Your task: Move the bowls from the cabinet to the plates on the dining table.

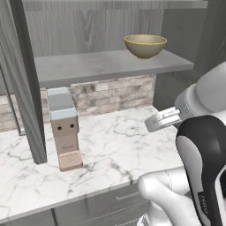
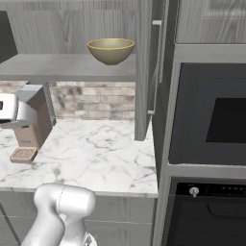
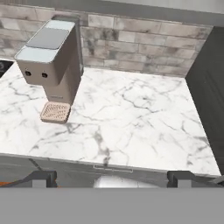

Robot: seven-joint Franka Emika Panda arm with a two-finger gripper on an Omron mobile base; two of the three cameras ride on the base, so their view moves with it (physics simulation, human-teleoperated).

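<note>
A pale yellow-olive bowl [image 1: 145,45] [image 2: 111,50] stands upright on the lower shelf of the open grey cabinet [image 1: 101,66] [image 2: 67,67], near the shelf's right end. Cabinet doors hang open on both sides [image 1: 22,88] [image 2: 144,72]. My gripper [image 3: 113,178] is open, its two dark fingertips [image 3: 43,178] far apart with nothing between them. It hovers in front of the edge of the marble counter, at about the height of the shelf. The hand [image 1: 161,119] shows at mid right in the left base view. The plates and the dining table are out of view.
A beige coffee machine [image 1: 64,128] [image 2: 31,125] [image 3: 52,65] stands on the marble counter [image 1: 119,145] [image 3: 140,113] against a brick backsplash [image 3: 131,43]. A built-in black oven column [image 2: 211,115] bounds the counter on the right. Grey drawers [image 1: 110,203] sit below.
</note>
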